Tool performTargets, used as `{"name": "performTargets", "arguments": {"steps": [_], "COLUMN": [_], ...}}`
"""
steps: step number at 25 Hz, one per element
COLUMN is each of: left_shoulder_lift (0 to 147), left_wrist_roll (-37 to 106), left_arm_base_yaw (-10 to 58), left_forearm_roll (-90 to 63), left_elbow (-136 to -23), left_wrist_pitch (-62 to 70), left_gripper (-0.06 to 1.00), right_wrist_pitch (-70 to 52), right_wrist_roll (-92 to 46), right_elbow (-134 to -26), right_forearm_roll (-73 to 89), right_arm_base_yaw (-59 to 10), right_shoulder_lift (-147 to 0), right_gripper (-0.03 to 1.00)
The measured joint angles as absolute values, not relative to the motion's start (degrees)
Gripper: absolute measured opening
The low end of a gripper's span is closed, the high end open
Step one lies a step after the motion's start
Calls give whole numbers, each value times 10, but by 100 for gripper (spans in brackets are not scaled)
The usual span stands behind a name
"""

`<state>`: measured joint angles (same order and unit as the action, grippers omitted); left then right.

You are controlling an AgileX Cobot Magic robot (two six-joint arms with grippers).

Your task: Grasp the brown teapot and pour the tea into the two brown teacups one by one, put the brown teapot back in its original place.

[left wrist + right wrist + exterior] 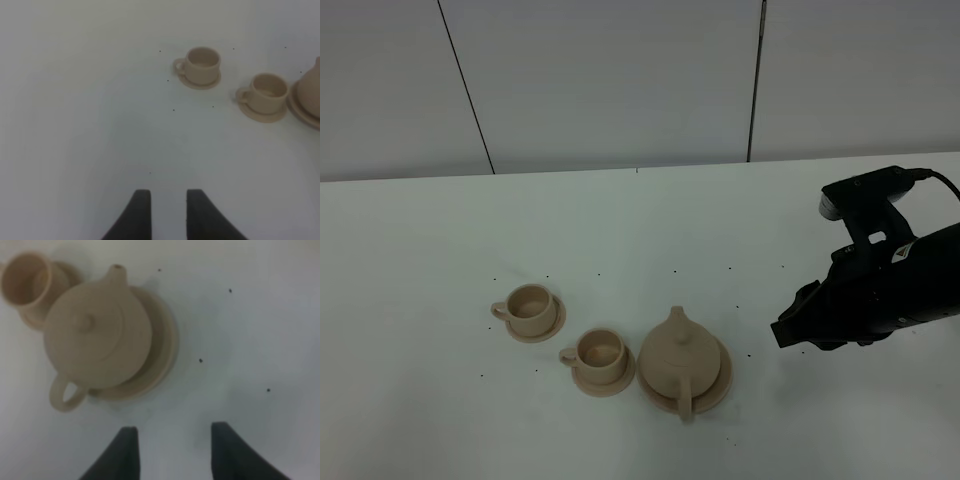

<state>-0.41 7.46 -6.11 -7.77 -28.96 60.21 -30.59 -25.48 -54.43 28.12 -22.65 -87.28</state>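
The brown teapot [678, 352] stands lidded on its wide saucer, the original place [722, 385], with its handle toward the table's front. The two brown teacups [530, 303] [600, 350] sit on small saucers to its left. My right gripper [787, 332] hovers to the right of the teapot, apart from it. In the right wrist view it [172, 442] is open and empty, with the teapot [97, 335] and saucer [167, 347] ahead. My left gripper [167, 212] is open over bare table, the teacups [202, 62] [270, 90] far ahead of it.
The white table [620, 220] runs back to a grey panelled wall [620, 80]. Small dark specks dot the surface. The left arm does not show in the exterior view.
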Motion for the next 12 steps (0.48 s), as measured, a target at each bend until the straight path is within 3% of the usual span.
{"name": "performTargets", "arguments": {"steps": [5,12], "left_shoulder_lift": [-4,-4], "left_wrist_roll": [75,75], "left_arm_base_yaw": [-61,-61], "left_forearm_roll": [-78,-78], "left_elbow": [-290,-290], "left_wrist_pitch": [602,602], "left_gripper": [24,24], "right_wrist_pitch": [-315,-303], "right_wrist_roll": [-185,-75], "right_elbow": [-544,-544], "right_forearm_roll": [277,213], "right_arm_base_yaw": [-231,-293], "right_shoulder_lift": [-873,-873], "right_gripper": [34,35]}}
